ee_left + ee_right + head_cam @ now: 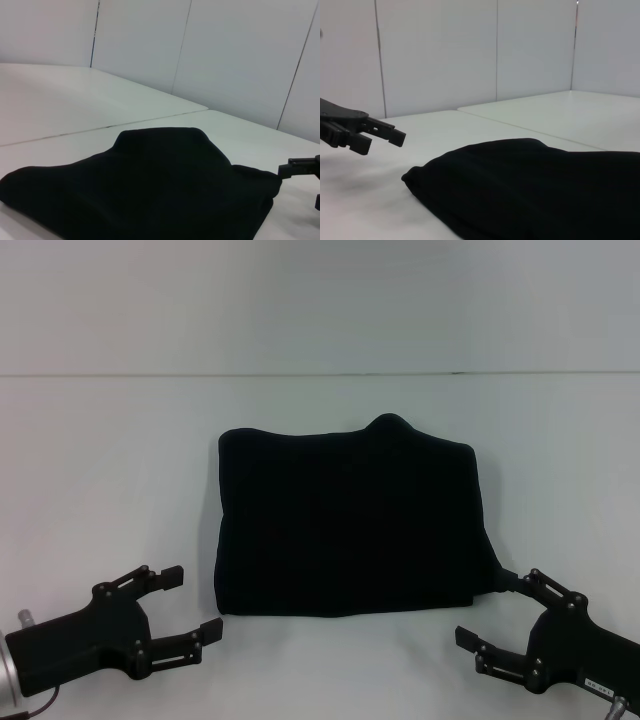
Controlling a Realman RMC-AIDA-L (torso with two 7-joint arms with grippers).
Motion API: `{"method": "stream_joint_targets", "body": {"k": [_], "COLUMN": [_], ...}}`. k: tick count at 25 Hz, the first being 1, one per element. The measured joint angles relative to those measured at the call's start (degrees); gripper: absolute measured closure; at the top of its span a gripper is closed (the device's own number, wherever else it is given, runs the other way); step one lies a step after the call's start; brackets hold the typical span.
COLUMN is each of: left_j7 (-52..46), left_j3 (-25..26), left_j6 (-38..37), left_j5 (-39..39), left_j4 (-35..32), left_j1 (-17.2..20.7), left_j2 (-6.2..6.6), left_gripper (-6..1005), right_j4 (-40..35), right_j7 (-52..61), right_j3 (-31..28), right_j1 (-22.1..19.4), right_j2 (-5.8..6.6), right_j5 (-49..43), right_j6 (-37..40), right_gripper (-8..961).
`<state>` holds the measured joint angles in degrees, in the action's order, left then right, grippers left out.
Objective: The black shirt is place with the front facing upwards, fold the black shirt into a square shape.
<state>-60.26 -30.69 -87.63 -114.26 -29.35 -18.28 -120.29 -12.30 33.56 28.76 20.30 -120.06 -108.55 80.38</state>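
A: Shirt first. Where do you see it?

B: Look at your head view: the black shirt [350, 525] lies folded into a rough rectangle in the middle of the white table [100, 470], plain black side up, no lettering showing. A small bump sticks out along its far edge, toward the right.

A: And the arms?

B: You have the left gripper [195, 605] near the shirt's near left corner, just beside it and apart from the cloth, jaws spread wide and empty. The right gripper [495, 610] sits at the near right corner, also spread wide. Its far finger [520, 580] lies right at the cloth's corner; from the head view you cannot tell whether it touches.

A: Do the wrist cameras add anything?

B: They give you what the head view cannot: thickness. In the left wrist view the shirt [145, 190] shows as a soft, layered mound with rounded folded edges, and one finger of the right gripper [300, 167] appears just past its corner, with no table visible between them. In the right wrist view the shirt [530, 190] fills the lower part, and the left gripper [382, 137] hovers above the table, clear of the cloth. Neither wrist view shows its own arm's fingers.
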Motion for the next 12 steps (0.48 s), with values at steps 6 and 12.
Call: {"method": "stream_joint_targets", "body": {"k": [6,12], "left_j7": [0.0,0.0], "left_j3": [0.0,0.1], "left_j6": [0.0,0.2], "left_j5": [0.0,0.0], "left_j4": [0.0,0.0], "left_j1": [-0.1,-0.1], "left_j2": [-0.04,-0.12], "left_gripper": [54,54], "right_j4": [0.0,0.0], "right_j7": [0.1,0.1], "right_j3": [0.1,0.0], "right_j1": [-0.2,-0.3], "right_j2": [0.0,0.0], "right_j5": [0.0,0.0], "right_j6": [0.3,0.4], "right_gripper": [9,9]}}
